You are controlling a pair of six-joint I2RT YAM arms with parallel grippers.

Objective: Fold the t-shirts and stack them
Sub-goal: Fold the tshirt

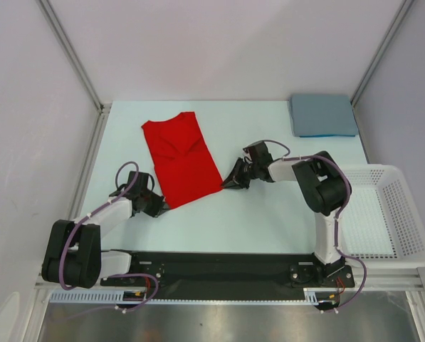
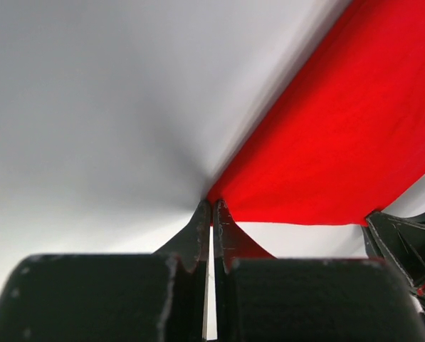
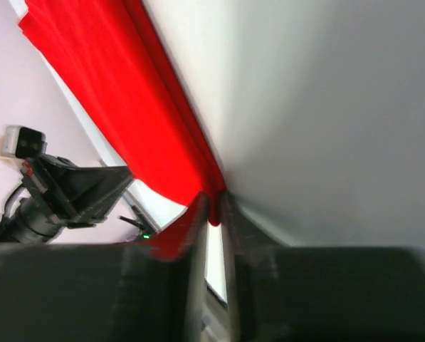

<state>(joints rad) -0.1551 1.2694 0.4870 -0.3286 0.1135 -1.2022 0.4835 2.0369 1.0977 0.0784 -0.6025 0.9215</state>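
left gripper point(image 1: 162, 204): pinched shut on red t-shirt point(image 1: 182, 158) near corner | right gripper point(image 1: 226, 183): apparently clamping its other near corner | blue t-shirt point(image 1: 323, 115): folded, far right

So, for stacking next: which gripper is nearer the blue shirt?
Right. The right gripper grips the red shirt at its right corner; the left gripper its left corner, farther from the blue shirt.

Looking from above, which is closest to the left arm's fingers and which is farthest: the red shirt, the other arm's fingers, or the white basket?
1. Red shirt: its near corner is pinched in the left fingers.
2. Right fingers: across the shirt, at its right edge.
3. White basket: far off on the right side.
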